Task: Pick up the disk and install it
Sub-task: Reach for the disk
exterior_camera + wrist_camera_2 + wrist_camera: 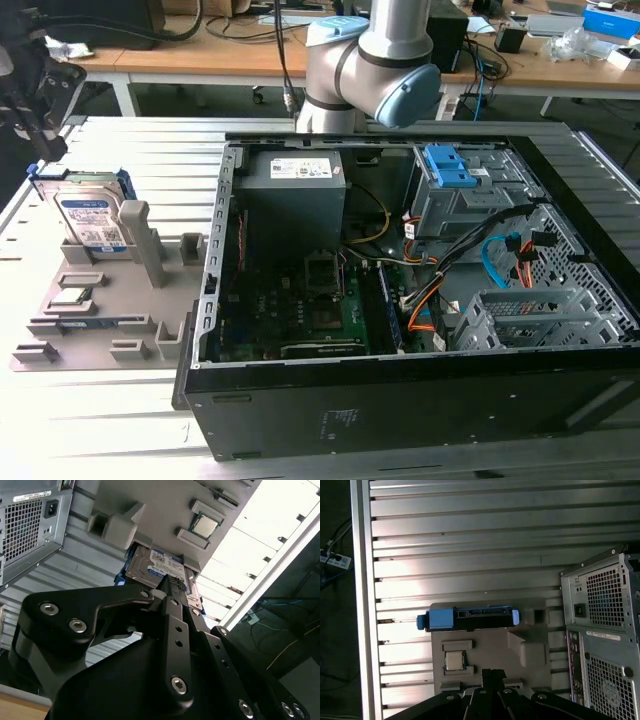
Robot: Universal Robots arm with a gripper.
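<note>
The disk [90, 215] stands on edge in a slot of the grey fixture [105, 335] at the exterior view's left, outside the computer case. It is silver with a white-and-blue label and blue rails. Both wrist views show it as well: label side [155, 565] in the second, blue rail edge [470, 619] in the first. My black gripper [40, 140] hangs just above and behind the disk, apart from it. Its fingers [172, 587] are shut together with nothing between them, and the fingertips [492, 672] also appear in the first wrist view.
The open computer case [215, 300] lies to the exterior view's right of the fixture, with a blue-latched drive cage [450, 170] at its far side. A small square chip [68, 297] sits on the fixture in front of the disk. The ribbed metal table [120, 420] carries it all.
</note>
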